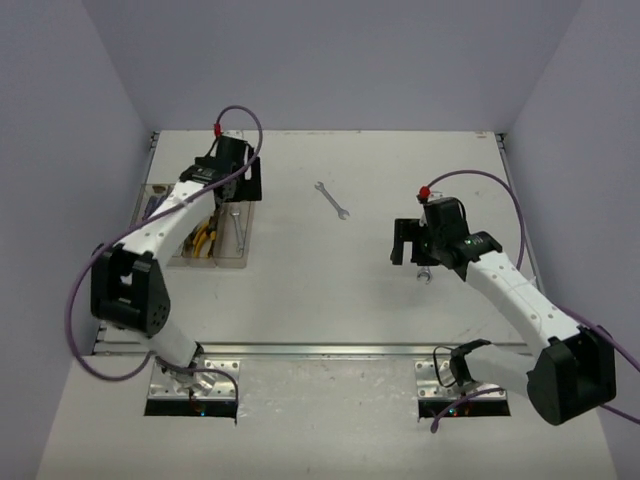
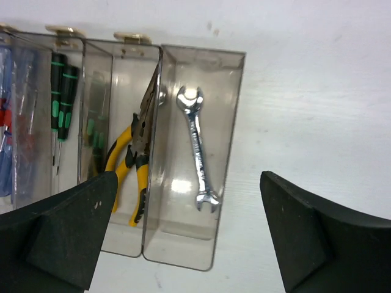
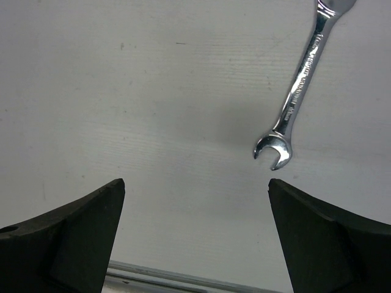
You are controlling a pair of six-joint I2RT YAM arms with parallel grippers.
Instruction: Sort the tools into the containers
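Note:
The clear bins (image 2: pixel 235 104) stand in a row at the table's left (image 1: pixel 228 262). The rightmost bin holds a silver wrench (image 2: pixel 198 152). The bin beside it holds yellow-handled pliers (image 2: pixel 125 162), also seen from above (image 1: pixel 205 238). Further left are green/black screwdrivers (image 2: pixel 61 97) and blue and red ones (image 2: pixel 7 122). My left gripper (image 2: pixel 186 238) hovers open and empty over the bins (image 1: pixel 238 190). A second wrench (image 1: pixel 332 199) lies mid-table. A third wrench (image 3: pixel 299 85) lies just right of my right gripper (image 3: pixel 195 189), which is open, empty and above the table (image 1: pixel 410 250).
A metal rail (image 1: pixel 330 351) runs along the table's near edge and shows at the bottom of the right wrist view (image 3: pixel 183 278). Grey walls close in the left, right and back sides.

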